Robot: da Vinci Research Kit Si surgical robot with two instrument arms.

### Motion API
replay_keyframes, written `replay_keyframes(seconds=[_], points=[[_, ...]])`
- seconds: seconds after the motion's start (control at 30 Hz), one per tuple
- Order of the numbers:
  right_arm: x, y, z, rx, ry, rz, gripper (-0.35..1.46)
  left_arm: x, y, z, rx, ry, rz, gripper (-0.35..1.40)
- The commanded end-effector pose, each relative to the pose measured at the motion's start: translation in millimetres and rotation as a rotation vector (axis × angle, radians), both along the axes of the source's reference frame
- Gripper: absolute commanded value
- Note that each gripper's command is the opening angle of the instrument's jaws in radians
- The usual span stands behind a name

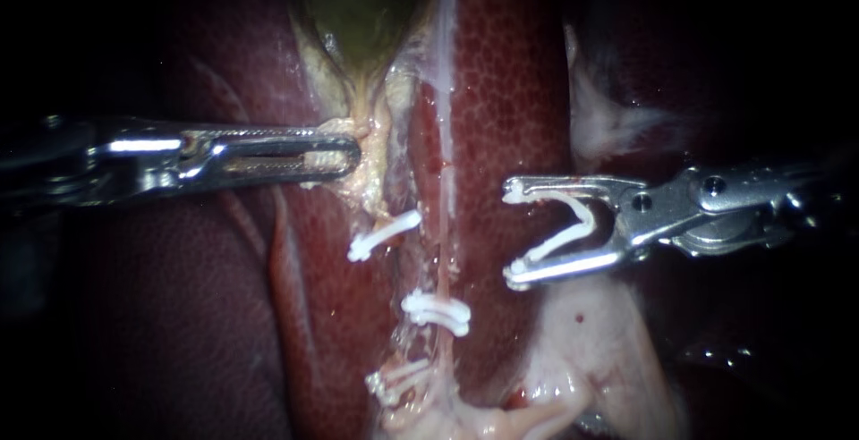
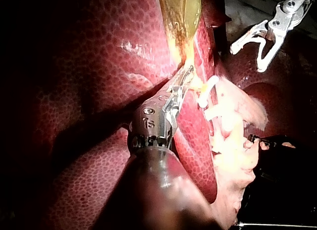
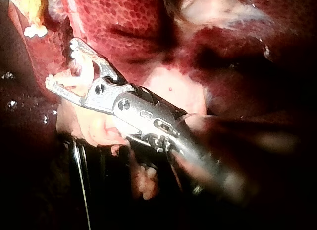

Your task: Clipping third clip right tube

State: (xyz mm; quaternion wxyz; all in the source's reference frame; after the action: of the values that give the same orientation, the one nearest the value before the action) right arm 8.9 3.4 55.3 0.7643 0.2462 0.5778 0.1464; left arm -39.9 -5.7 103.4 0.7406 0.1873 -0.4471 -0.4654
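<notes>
My left instrument (image 1: 351,156) comes in from the left, its jaws shut on the yellowish tissue at the gallbladder's (image 1: 358,2) neck; the left wrist view shows the same hold (image 2: 187,75). My right instrument (image 1: 514,232) stands to the right of the pale right tube (image 1: 445,181), apart from it. Its jaws are spread wide, with an open white clip (image 1: 573,230) seated between them and touching both. Closed white clips sit on the tubes: one (image 1: 383,234) on the left, two side by side on the right tube, and one (image 1: 394,382) lower down.
Dark red liver (image 1: 510,91) lies on both sides of the tubes. Pale fatty tissue (image 1: 591,333) sits below my right instrument, and a whitish flap (image 1: 599,122) above it.
</notes>
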Motion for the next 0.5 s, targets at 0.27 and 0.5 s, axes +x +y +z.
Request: replay_keyframes(seconds=[0.27, 0.5], points=[[0.0, 0.0, 0.1, 0.0, 0.0, 0.0, 0.6, 1.2, 0.8, -0.9, 0.009, -0.009, 0.01, -0.33], [0.1, -0.1, 0.3, -0.001, -0.001, 0.001, 0.6, 4.3, 3.3, -3.7, 0.009, 0.004, -0.022, -0.33]])
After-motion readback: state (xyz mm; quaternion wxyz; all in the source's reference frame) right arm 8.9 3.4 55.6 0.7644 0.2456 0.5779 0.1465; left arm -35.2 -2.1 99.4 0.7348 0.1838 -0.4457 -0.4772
